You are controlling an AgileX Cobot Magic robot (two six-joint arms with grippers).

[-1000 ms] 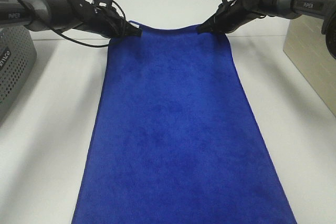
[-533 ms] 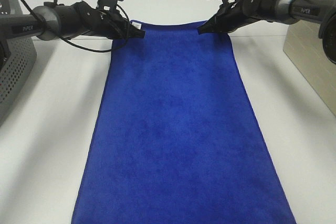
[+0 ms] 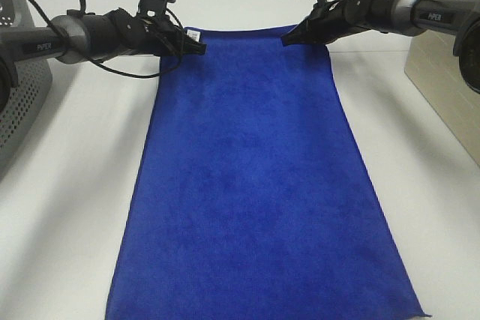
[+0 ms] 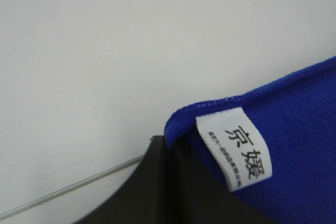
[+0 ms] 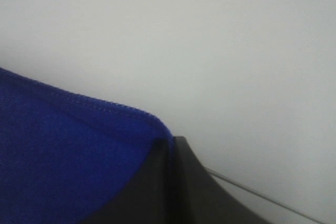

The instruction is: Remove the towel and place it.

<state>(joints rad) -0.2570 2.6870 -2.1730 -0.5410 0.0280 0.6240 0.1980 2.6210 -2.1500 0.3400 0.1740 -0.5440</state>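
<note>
Left fingers [image 3: 196, 46] and right fingers [image 3: 292, 37] pinch towel [image 3: 247, 185] corners shut, arms stretched low.

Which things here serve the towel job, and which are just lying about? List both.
Job: towel; left arm and right arm, jaws shut on its far corners.
Lying about: grey perforated box; beige box.

towel [image 3: 247, 185] laid down the middle of the table [image 3: 67, 185], left gripper [image 3: 196, 46] on its far left corner by the tag [image 3: 193, 35], right gripper [image 3: 289, 37] on far right corner, vented case [image 3: 19, 103] off left, box [image 3: 442, 80] off right
</note>
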